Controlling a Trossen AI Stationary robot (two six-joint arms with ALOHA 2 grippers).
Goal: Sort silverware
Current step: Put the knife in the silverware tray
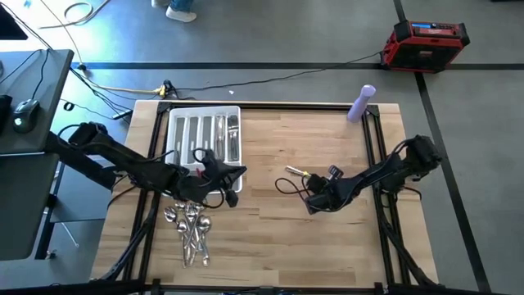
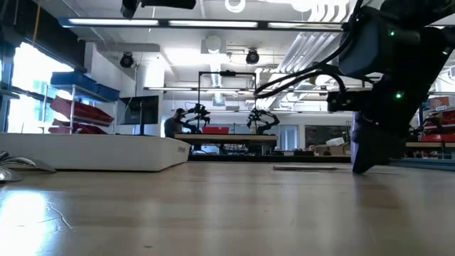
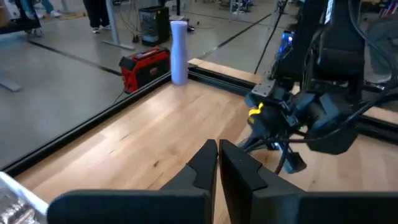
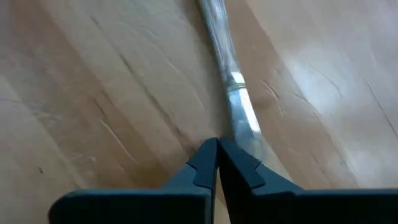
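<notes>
The left gripper (image 1: pixel 228 197) sits at the near right corner of the tray (image 1: pixel 173 131). In the left wrist view its fingers (image 3: pixel 205 163) are pressed together with nothing between them.

The right gripper (image 4: pixel 217 149) is at mid-table, low over the wood. In the right wrist view its jaws are closed tip to tip. A knife (image 4: pixel 231 81) lies flat on the table directly ahead of the tips. The blade end passes beside the tips; whether it touches them cannot be told, and it does not appear to be gripped. In the high view the same knife (image 1: pixel 293 172) shows as a short bright piece just left of the right gripper.

Silverware positions:
- Sorted pieces (image 1: pixel 229 135) lie lengthwise in the slots of the tray, at the far left of the table.
- A loose pile (image 1: pixel 190 229) of spoons and forks lies on the table just in front of the tray, near the left arm.

A purple bottle (image 1: pixel 361 103) stands upright at the far right edge of the table (image 1: pixel 327 246), well apart from both grippers.
</notes>
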